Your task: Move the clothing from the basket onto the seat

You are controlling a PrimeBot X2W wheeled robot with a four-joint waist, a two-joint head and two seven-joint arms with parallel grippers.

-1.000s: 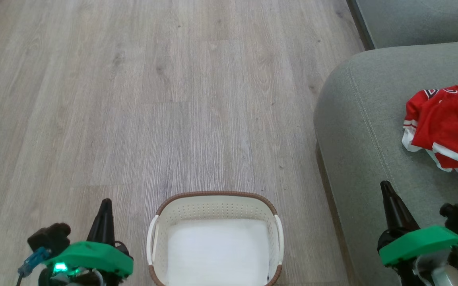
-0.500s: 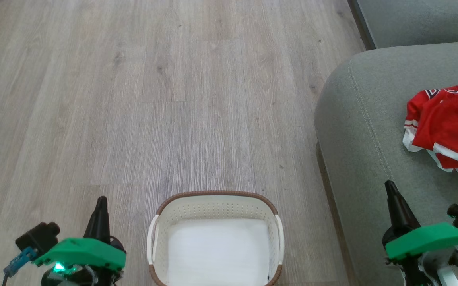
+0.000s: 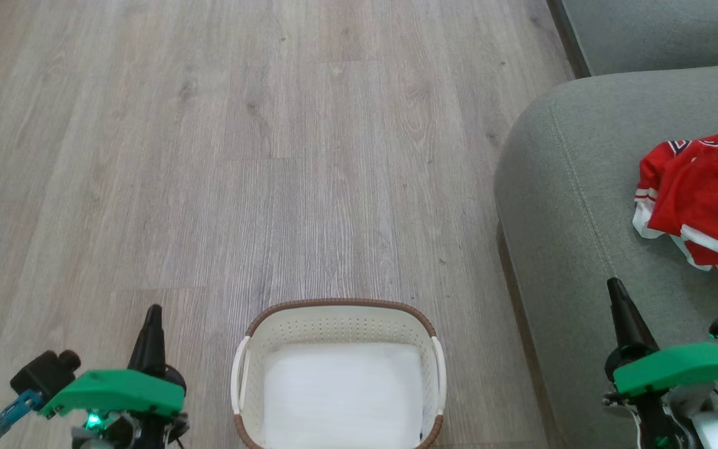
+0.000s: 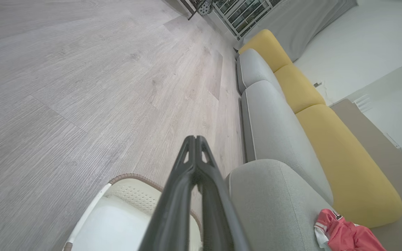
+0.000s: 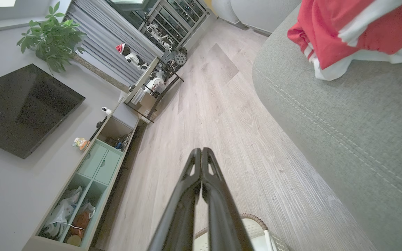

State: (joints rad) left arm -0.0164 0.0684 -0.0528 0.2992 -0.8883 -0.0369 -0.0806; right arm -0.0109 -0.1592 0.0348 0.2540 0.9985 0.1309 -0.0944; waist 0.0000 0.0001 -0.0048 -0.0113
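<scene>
The cream basket (image 3: 335, 318) with its brown rim stands on the floor at the bottom centre of the head view; its white bottom is bare. Red clothing (image 3: 705, 196) with white trim lies bunched on the grey-green seat (image 3: 571, 206) at the right; the same clothing (image 5: 347, 31) also shows at the top of the right wrist view. My left gripper (image 3: 152, 310) is shut and holds nothing, left of the basket above the floor. Over the seat's front part my right gripper (image 3: 613, 284) is shut too, nothing in it, a short way below the clothing.
Pale wood floor (image 3: 240, 156) stretches ahead and to the left. More sofa cushions (image 4: 291, 87), grey and yellow, run on beyond the seat. A TV (image 5: 23, 108) and a low cabinet (image 5: 92, 174) line the far wall.
Both grippers have hardly moved, the left one just drifting slightly left. The basket and the clothing have not moved.
</scene>
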